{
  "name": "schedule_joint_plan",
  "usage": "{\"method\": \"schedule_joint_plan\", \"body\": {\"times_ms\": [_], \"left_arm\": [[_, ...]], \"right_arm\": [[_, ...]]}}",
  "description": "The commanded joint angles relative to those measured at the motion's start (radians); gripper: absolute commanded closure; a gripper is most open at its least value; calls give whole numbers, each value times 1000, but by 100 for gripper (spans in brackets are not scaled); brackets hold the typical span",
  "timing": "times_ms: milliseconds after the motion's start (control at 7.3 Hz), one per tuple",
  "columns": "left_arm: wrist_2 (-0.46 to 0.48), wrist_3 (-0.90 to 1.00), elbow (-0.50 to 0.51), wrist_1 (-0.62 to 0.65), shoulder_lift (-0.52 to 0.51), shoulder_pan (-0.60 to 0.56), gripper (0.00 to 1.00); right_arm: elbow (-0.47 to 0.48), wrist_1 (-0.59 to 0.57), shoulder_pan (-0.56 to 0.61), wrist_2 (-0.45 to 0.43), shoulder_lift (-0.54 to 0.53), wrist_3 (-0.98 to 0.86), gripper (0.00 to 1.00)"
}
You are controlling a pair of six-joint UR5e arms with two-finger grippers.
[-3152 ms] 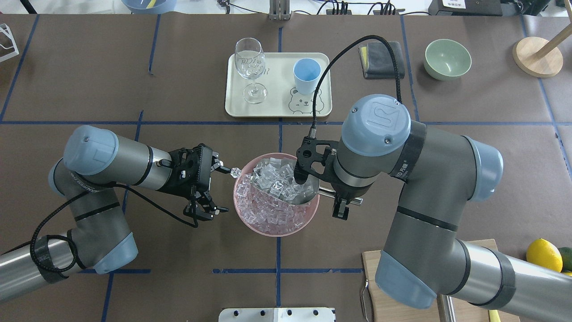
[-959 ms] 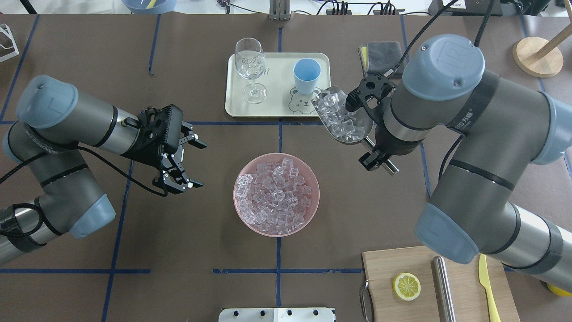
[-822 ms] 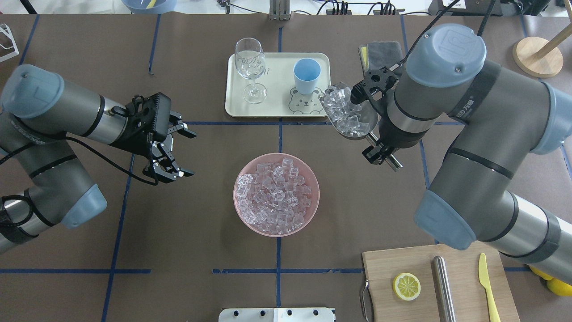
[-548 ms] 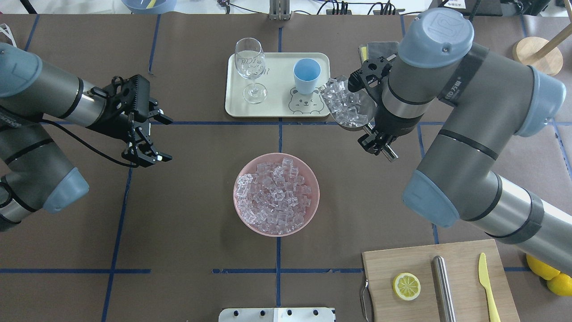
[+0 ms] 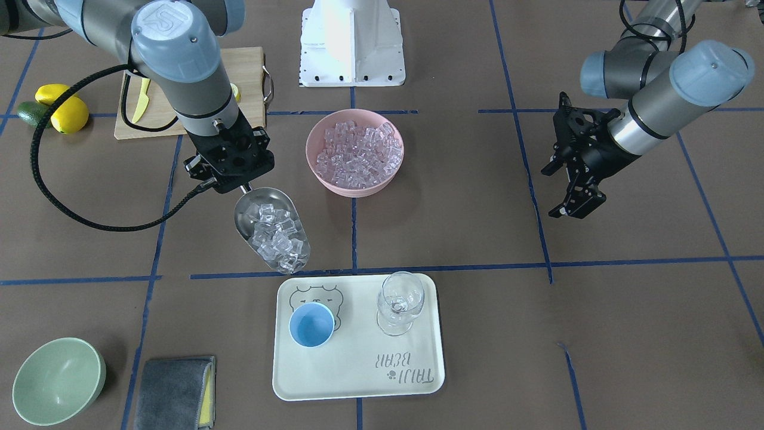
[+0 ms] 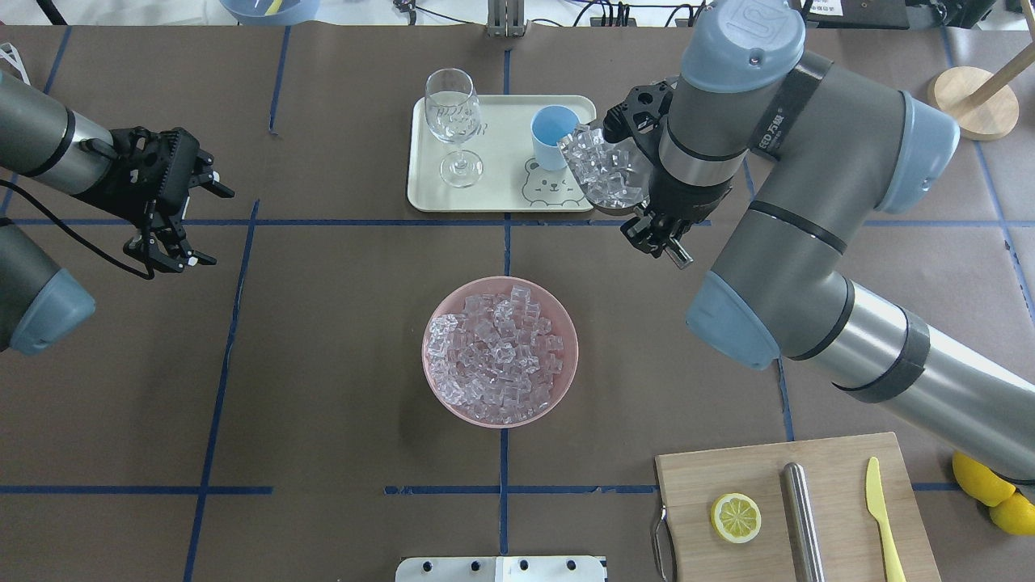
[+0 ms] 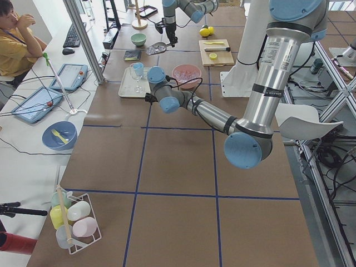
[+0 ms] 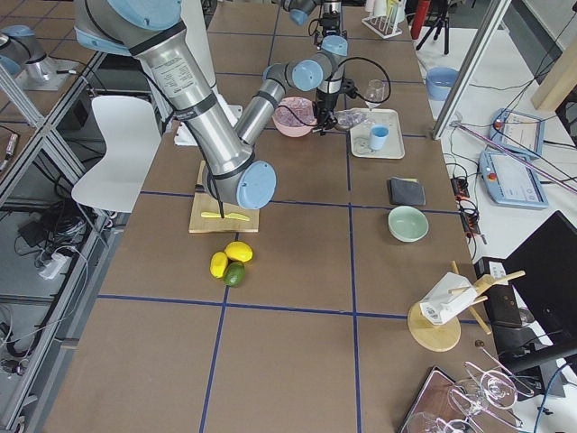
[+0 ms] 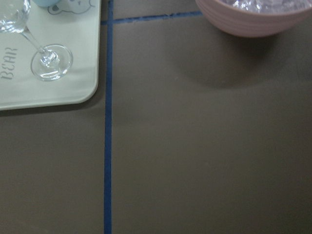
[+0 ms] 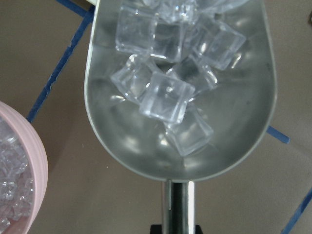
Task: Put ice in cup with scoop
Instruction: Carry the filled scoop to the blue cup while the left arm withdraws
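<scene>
My right gripper (image 6: pixel 656 236) (image 5: pixel 234 174) is shut on the handle of the steel scoop (image 6: pixel 627 190) (image 5: pixel 250 212) (image 10: pixel 243 136). The scoop holds several clear ice cubes (image 6: pixel 600 162) (image 5: pixel 276 237) (image 10: pixel 165 96) and hangs in the air. Its tip is over the tray's edge, close beside the light-blue cup (image 6: pixel 554 133) (image 5: pixel 311 324), which stands upright on the tray. More ice fills the pink bowl (image 6: pixel 426 356) (image 5: pixel 311 156). My left gripper (image 6: pixel 218 226) (image 5: pixel 552 192) is open and empty, far off at the table's left.
The cream tray (image 6: pixel 501 174) (image 5: pixel 358 364) also carries a stemmed glass (image 6: pixel 453 113) (image 5: pixel 400 301). A cutting board (image 6: pixel 703 477) with a lemon slice, a steel cylinder and a yellow knife lies at the near right. A green bowl (image 5: pixel 57 379) and a grey cloth (image 5: pixel 173 391) lie to the right of the tray.
My right arm has lifted the loaded scoop out of the pink bowl and carried it to the cup's side. My left arm has drawn back to the left, still open.
</scene>
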Motion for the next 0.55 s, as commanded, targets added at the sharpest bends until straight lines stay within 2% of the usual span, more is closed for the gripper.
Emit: {"method": "schedule_joint_plan", "body": {"times_ms": [0,274,411], "left_arm": [[0,-21,33,32,15,-69,0],[11,-177,32,145,12,-151,0],[13,-197,36,167,15,-178,0]], "right_arm": [[-47,62,23,29,6,0,100],[-103,64,29,29,38,0,100],[-125,65,29,29,49,0,100]]}}
